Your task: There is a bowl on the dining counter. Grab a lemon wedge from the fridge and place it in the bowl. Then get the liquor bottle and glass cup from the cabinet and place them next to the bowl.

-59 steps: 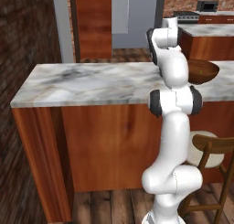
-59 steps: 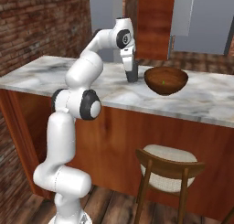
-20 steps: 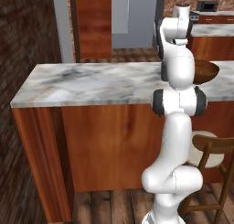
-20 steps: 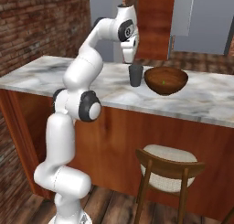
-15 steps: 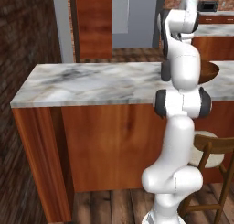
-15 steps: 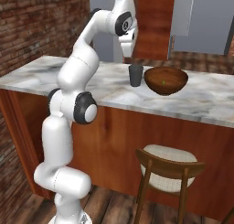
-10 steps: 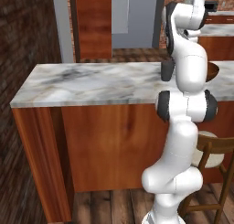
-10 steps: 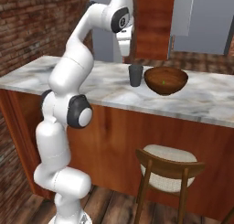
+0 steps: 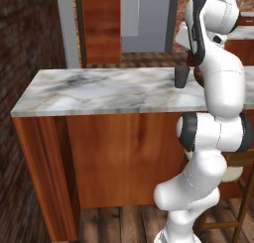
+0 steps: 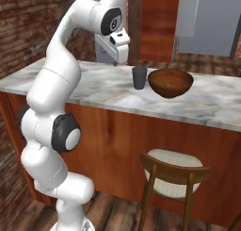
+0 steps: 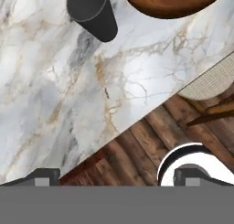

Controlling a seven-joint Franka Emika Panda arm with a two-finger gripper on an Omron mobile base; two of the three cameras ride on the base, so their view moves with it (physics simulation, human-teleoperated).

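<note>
From the left, the grey-white marble tabletop [image 9: 104, 91] on its wood panel carries the cup [image 9: 181, 77] before a brick wall; from the right, cup beside bowl [image 10: 170, 82] holding the lemon wedge [image 10: 167, 87], a chair [image 10: 174, 177] below; the hand [image 11: 116, 176] hangs above, fingers apart, empty.

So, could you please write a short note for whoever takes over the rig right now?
Claw: open and empty, raised above the dining counter, apart from everything.
Glass cup: upright on the counter, just beside the bowl.
Lemon wedge: a small yellow-green piece inside the bowl.
Done: wedge in bowl, cup set next to bowl.
Left: fetch the liquor bottle from the cabinet and stand it by the bowl.
Note: a chair stands in front of the counter.
</note>
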